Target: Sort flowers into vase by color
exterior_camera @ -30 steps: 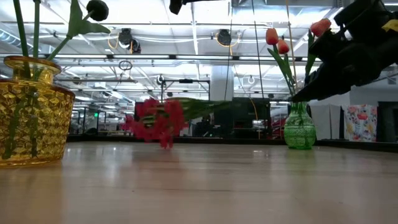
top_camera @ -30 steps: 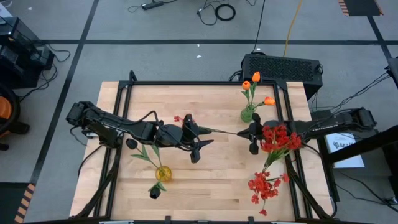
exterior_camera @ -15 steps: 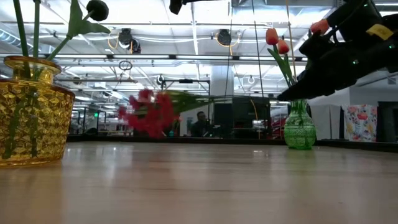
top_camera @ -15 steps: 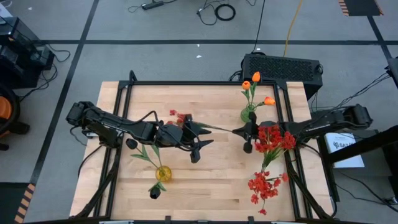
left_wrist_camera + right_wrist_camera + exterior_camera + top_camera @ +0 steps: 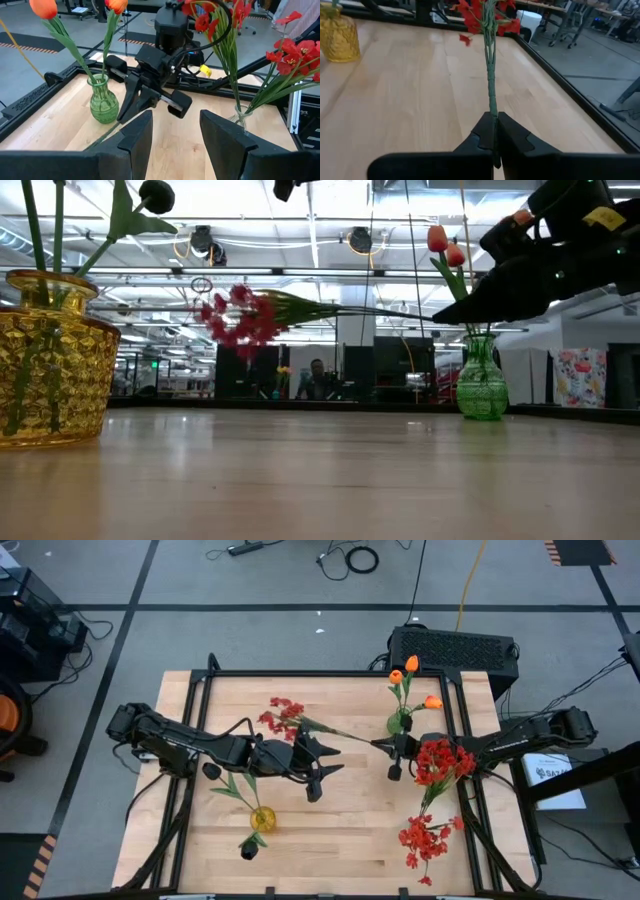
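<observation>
High view shows the wooden table (image 5: 330, 830) with three vases; the green vase (image 5: 398, 723) near its back edge, right of centre, serves as landmark. Three orange tulips (image 5: 411, 665) stand in it. In front of it, slightly right, a clear vase (image 5: 240, 118) bears a bunch of red flowers (image 5: 437, 759), and more red flowers (image 5: 424, 837) sit nearer the front edge. Well left of the green vase, near the front, a yellow vase (image 5: 262, 818) holds black tulips (image 5: 248, 851).

The right claw (image 5: 389, 745), just in front of the green vase, is clamped on the stem end of a red cluster flower (image 5: 281, 717), carried clear of the table. Its long axis runs roughly level, the bloom pointing left, away from the green vase, the cut end in the claw. The left claw (image 5: 322, 755) waits left of the green vase, near table centre, its fingers (image 5: 137, 136) apart and empty.

Judged step: carrying this red stem to the left claw, likely for a handover. Next it likely needs swinging upright, cut end down, then lowering among the red stems.
</observation>
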Available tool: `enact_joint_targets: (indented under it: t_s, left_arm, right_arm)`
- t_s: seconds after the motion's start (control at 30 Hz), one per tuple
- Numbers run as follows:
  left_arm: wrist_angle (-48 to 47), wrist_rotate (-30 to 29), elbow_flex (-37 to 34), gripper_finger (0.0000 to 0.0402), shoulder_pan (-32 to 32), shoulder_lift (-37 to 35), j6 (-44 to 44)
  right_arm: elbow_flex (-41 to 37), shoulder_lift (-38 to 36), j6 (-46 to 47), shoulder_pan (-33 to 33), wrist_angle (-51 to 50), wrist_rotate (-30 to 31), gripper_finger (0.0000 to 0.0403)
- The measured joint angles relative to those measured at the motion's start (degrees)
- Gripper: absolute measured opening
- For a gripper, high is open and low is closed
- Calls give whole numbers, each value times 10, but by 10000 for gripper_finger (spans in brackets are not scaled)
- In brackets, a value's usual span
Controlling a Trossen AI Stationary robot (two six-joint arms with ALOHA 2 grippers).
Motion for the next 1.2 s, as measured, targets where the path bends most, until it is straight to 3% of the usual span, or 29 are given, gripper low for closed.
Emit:
enact_joint_targets:
  t_s: [0.3, 0.57, 0.77, 1.2]
  left_arm:
    - [11, -3, 0, 173, 4, 0, 1]
    - [93, -14, 1, 173, 9, 20, 0]
    - [123, -58, -1, 173, 16, 39, -5]
    - [176, -61, 1, 173, 16, 80, -27]
  right_arm:
    - [42, 40, -36, 0, 4, -3, 0]
    - [82, 94, -70, 0, 1, 70, 0]
    - [82, 87, -84, 0, 29, 92, 0]
    - [93, 76, -221, -3, 98, 115, 0]
